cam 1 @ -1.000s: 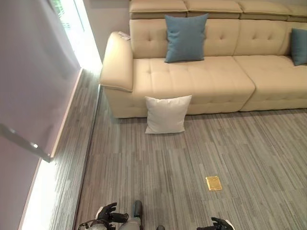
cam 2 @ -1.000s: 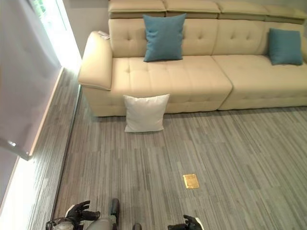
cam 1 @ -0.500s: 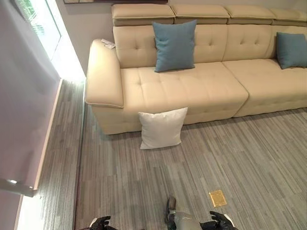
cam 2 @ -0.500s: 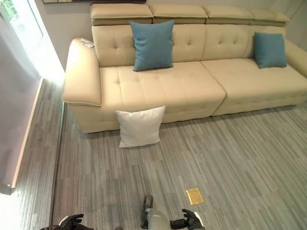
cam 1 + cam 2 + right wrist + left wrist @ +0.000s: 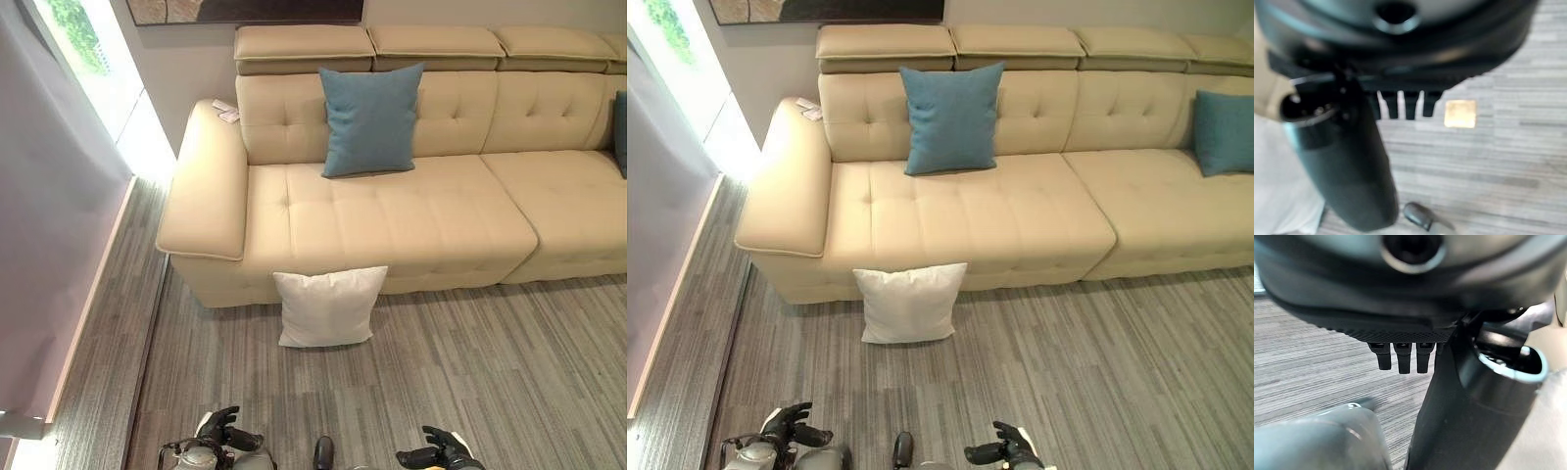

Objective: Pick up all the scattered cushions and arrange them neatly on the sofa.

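Observation:
A white cushion (image 5: 328,307) stands on the floor, leaning against the front of the beige sofa (image 5: 411,211). A blue cushion (image 5: 370,119) rests upright against the sofa's backrest near the left end. A second blue cushion (image 5: 1223,132) sits further right on the sofa. My left hand (image 5: 220,431) hangs low, well short of the white cushion, with relaxed fingers (image 5: 1400,357) and nothing in it. My right hand (image 5: 441,452) is likewise low and open, and its fingers (image 5: 1400,105) are straight over the carpet.
A curtain and a bright window (image 5: 59,196) run along the left wall. A small white tag (image 5: 225,110) lies on the sofa's left armrest. A brass floor plate (image 5: 1460,113) sits in the grey carpet by my right hand.
The whole picture has shifted: sofa and white cushion now sit lower and larger, so the camera has moved nearer. The cushions lie as before. Both hands stay low and empty.

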Robot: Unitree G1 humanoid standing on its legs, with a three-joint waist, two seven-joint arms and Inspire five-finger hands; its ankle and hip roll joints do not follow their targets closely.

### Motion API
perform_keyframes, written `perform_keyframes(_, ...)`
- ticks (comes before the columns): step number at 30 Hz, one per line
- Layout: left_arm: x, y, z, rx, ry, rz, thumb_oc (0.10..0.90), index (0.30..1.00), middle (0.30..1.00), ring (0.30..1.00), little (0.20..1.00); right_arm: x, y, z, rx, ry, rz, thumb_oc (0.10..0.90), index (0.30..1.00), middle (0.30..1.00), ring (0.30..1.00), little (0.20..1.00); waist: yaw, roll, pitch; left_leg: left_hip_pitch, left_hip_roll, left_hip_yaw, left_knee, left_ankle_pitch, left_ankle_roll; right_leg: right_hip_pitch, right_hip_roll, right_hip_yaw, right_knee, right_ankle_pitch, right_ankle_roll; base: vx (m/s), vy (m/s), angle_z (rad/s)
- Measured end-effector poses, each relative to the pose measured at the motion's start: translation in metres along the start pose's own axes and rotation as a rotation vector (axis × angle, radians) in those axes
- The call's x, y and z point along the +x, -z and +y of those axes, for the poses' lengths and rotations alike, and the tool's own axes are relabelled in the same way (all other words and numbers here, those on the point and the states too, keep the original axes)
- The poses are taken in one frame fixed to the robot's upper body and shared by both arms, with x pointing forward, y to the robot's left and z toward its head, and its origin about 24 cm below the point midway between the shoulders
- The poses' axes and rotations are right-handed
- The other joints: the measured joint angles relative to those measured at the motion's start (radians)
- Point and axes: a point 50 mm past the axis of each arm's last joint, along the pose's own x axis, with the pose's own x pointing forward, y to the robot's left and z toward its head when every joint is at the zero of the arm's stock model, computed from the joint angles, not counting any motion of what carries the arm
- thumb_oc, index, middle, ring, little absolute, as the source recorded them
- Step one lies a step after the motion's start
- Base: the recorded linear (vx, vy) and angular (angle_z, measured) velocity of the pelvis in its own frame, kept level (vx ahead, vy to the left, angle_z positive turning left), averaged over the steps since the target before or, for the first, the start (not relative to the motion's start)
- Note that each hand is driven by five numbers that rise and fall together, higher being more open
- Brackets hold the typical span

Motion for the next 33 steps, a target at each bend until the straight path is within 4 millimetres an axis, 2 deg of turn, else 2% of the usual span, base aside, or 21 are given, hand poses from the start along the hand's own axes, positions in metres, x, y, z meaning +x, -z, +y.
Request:
perform_keyframes(2,0.000,0.002,-0.001,0.009,0.003,0.006,0.800,0.900,0.900,0.900,0.900,0.000,0.005,-0.001,-0.003,0.004,0.024,0.800,0.900,0.900,0.900,0.900,0.001,0.012,-0.001,-0.008,-0.006,-0.004,-0.075,0.059,-0.009,0.026,0.009,0.008,-0.001,-0.035,0.023,0.19,0.060,-0.09)
perform_keyframes(5,-0.001,0.003,-0.002,0.007,0.006,0.008,0.800,0.900,0.900,0.900,0.900,-0.002,0.012,-0.001,-0.003,0.005,0.043,0.800,0.900,0.900,0.900,0.900,0.007,0.024,-0.002,-0.018,-0.023,-0.004,-0.087,0.095,0.008,0.044,0.011,0.029,0.000,-0.046,0.017,0.12,0.062,-0.21)
perform_keyframes(6,-0.001,0.005,-0.005,0.002,0.011,0.012,0.800,0.900,0.900,0.900,0.900,-0.002,0.015,-0.003,-0.005,0.008,0.050,0.800,0.900,0.900,0.900,0.900,0.006,0.042,-0.004,-0.011,-0.023,-0.003,-0.084,0.143,0.022,0.051,0.019,0.045,0.001,-0.053,0.026,0.27,0.166,-0.55)
perform_keyframes(7,-0.002,0.010,-0.009,-0.003,0.021,0.029,0.800,0.900,0.900,0.900,0.900,-0.002,0.015,-0.005,-0.006,0.014,0.050,0.800,0.900,0.900,0.900,0.900,0.006,0.070,-0.005,0.032,-0.019,-0.006,-0.121,0.163,0.052,0.074,0.033,0.075,0.000,-0.069,0.041,0.32,0.209,-0.55)
perform_keyframes(8,-0.003,0.016,-0.009,0.001,0.020,0.052,0.800,0.900,0.900,0.900,0.900,-0.003,0.016,-0.002,-0.003,0.008,0.052,0.800,0.900,0.900,0.900,0.900,0.000,0.068,-0.010,0.073,-0.022,0.003,-0.160,0.175,0.084,0.086,0.026,0.085,0.006,-0.083,0.056,0.12,0.089,-0.38)
perform_keyframes(11,-0.004,0.019,-0.008,0.011,0.019,0.066,0.800,0.900,0.900,0.900,0.900,-0.003,0.014,0.003,-0.001,-0.006,0.045,0.800,0.900,0.900,0.900,0.900,0.008,0.063,-0.014,0.120,-0.052,0.034,-0.192,0.152,0.117,0.074,-0.015,0.110,0.067,-0.131,0.104,0.14,0.139,-0.28)
perform_keyframes(13,-0.004,0.019,-0.004,0.013,0.010,0.067,0.800,0.900,0.900,0.900,0.900,-0.001,0.009,0.003,-0.003,-0.008,0.032,0.800,0.900,0.900,0.900,0.900,0.017,0.065,-0.014,0.143,-0.056,0.061,-0.216,0.144,0.128,0.044,-0.027,0.113,0.133,-0.159,0.120,0.09,0.117,-0.50)
perform_keyframes(14,-0.005,0.024,0.001,0.018,-0.004,0.075,0.800,0.900,0.900,0.900,0.900,0.000,0.002,0.006,-0.004,-0.015,0.012,0.800,0.900,0.900,0.900,0.900,0.028,0.068,-0.015,0.155,-0.049,0.081,-0.226,0.139,0.142,-0.012,-0.033,0.106,0.256,-0.198,0.163,0.04,0.065,-0.47)
perform_keyframes(16,-0.004,0.022,0.007,0.026,-0.016,0.073,0.800,0.900,0.900,0.900,0.900,0.000,-0.002,0.007,-0.005,-0.020,0.000,0.800,0.900,0.900,0.900,0.900,0.027,0.069,-0.014,0.161,-0.047,0.083,-0.226,0.127,0.152,-0.101,-0.044,0.104,0.441,-0.226,0.201,0.09,0.063,-0.13)
perform_keyframes(17,-0.004,0.022,0.011,0.029,-0.026,0.072,0.800,0.900,0.900,0.900,0.900,0.000,-0.004,0.007,0.003,-0.016,-0.013,0.800,0.900,0.900,0.900,0.900,0.027,0.063,-0.013,0.168,-0.054,0.079,-0.224,0.117,0.163,-0.178,-0.076,0.089,0.577,-0.276,0.248,0.19,0.034,0.11)
perform_keyframes(19,-0.005,0.028,0.014,0.034,-0.033,0.089,0.800,0.900,0.900,0.900,0.900,0.000,-0.004,0.003,-0.002,-0.005,-0.020,0.800,0.900,0.900,0.900,0.900,0.026,0.058,-0.014,0.194,-0.068,0.076,-0.239,0.102,0.172,-0.225,-0.133,0.074,0.609,-0.279,0.248,0.22,-0.034,0.08)
perform_keyframes(20,-0.006,0.029,0.014,0.034,-0.033,0.095,0.800,0.900,0.900,0.900,0.900,0.000,-0.003,0.003,-0.003,-0.002,-0.019,0.800,0.900,0.900,0.900,0.900,0.024,0.055,-0.015,0.199,-0.070,0.074,-0.243,0.108,0.173,-0.223,-0.141,0.066,0.583,-0.278,0.247,0.19,-0.072,0.12)
perform_keyframes(21,-0.006,0.030,0.015,0.035,-0.036,0.097,0.800,0.900,0.900,0.900,0.900,0.000,-0.004,0.002,-0.004,0.000,-0.020,0.800,0.900,0.900,0.900,0.900,0.024,0.052,-0.014,0.206,-0.073,0.066,-0.251,0.103,0.168,-0.233,-0.167,0.053,0.514,-0.268,0.232,0.12,-0.047,0.13)
perform_keyframes(24,-0.007,0.032,0.014,0.033,-0.033,0.106,0.800,0.900,0.900,0.900,0.900,0.000,-0.006,0.002,-0.004,0.000,-0.026,0.800,0.900,0.900,0.900,0.900,0.012,0.042,-0.017,0.210,-0.071,0.044,-0.262,0.101,0.174,-0.257,-0.167,0.060,0.347,-0.207,0.213,0.21,-0.089,0.17)
perform_keyframes(26,-0.007,0.036,0.012,0.032,-0.029,0.128,0.800,0.900,0.900,0.900,0.900,0.001,-0.011,0.003,-0.006,-0.003,-0.037,0.800,0.900,0.900,0.900,0.900,-0.002,0.051,-0.011,0.229,-0.057,0.027,-0.270,0.096,0.166,-0.256,-0.142,0.078,0.236,-0.095,0.222,0.19,-0.130,0.22)
perform_keyframes(28,-0.008,0.039,0.012,0.032,-0.029,0.132,0.800,0.900,0.900,0.900,0.900,0.001,-0.008,0.004,-0.005,-0.004,-0.027,0.800,0.900,0.900,0.900,0.900,-0.006,0.045,-0.011,0.246,-0.056,0.020,-0.270,0.085,0.150,-0.246,-0.144,0.076,0.196,-0.016,0.208,0.19,-0.156,0.15)
perform_keyframes(29,-0.009,0.041,0.010,0.030,-0.025,0.139,0.800,0.900,0.900,0.900,0.900,0.000,-0.005,0.003,-0.006,-0.003,-0.019,0.800,0.900,0.900,0.900,0.900,-0.006,0.053,-0.007,0.266,-0.046,0.009,-0.270,0.080,0.123,-0.201,-0.135,0.050,0.153,0.051,0.169,0.12,-0.109,0.13)
perform_keyframes(30,-0.010,0.044,0.008,0.028,-0.019,0.146,0.800,0.900,0.900,0.900,0.900,-0.001,0.001,0.002,-0.007,-0.001,-0.006,0.800,0.900,0.900,0.900,0.900,-0.009,0.064,-0.008,0.270,-0.034,0.003,-0.270,0.081,0.116,-0.179,-0.121,0.049,0.130,0.057,0.167,0.25,-0.254,0.19)
perform_keyframes(31,-0.010,0.045,0.005,0.025,-0.014,0.147,0.800,0.900,0.900,0.900,0.900,-0.001,0.003,0.001,-0.010,0.001,0.001,0.800,0.900,0.900,0.900,0.900,-0.010,0.080,-0.011,0.273,-0.010,-0.007,-0.256,0.071,0.092,-0.145,-0.098,0.034,0.095,0.068,0.150,0.13,-0.146,0.14)
perform_keyframes(33,-0.011,0.047,0.005,0.025,-0.014,0.152,0.800,0.900,0.900,0.900,0.900,-0.001,0.003,0.001,-0.009,0.000,0.001,0.800,0.900,0.900,0.900,0.900,-0.013,0.083,-0.012,0.278,0.002,-0.018,-0.248,0.068,0.086,-0.129,-0.085,0.026,0.085,0.064,0.145,0.14,-0.196,0.15)
